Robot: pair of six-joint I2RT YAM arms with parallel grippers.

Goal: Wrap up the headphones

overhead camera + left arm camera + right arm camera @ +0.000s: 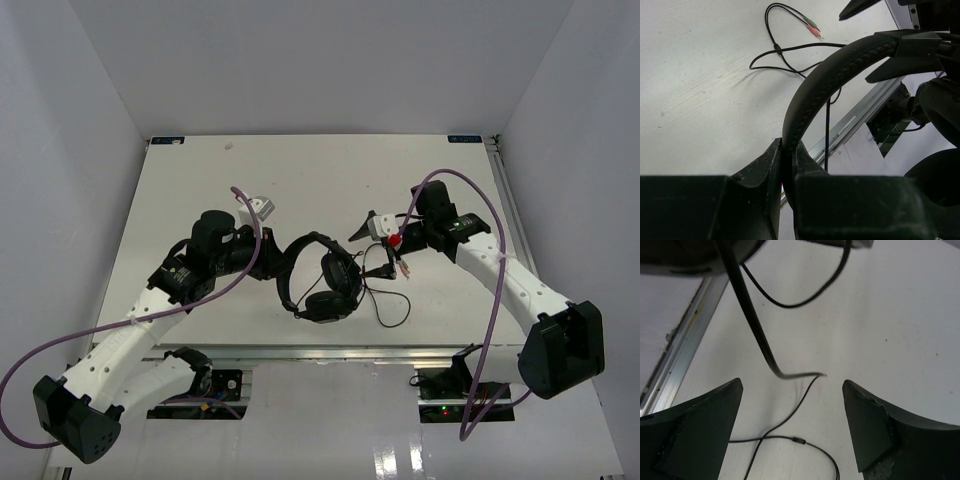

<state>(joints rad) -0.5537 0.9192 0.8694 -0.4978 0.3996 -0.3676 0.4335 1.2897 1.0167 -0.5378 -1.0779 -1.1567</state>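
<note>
The left claw [787, 150] pinches the thin arched headband of the black over-ear headphones [325, 275]. Their thin dark cord [805, 46] lies loose on the white worktop [300, 180], right of the headphones. The right claw [792, 385] is nearer the cord and is spread wide above it.

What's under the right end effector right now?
Below the open right end effector: white table and slack loops of the headphones cord. Both can be seen between its two fingers.
</note>
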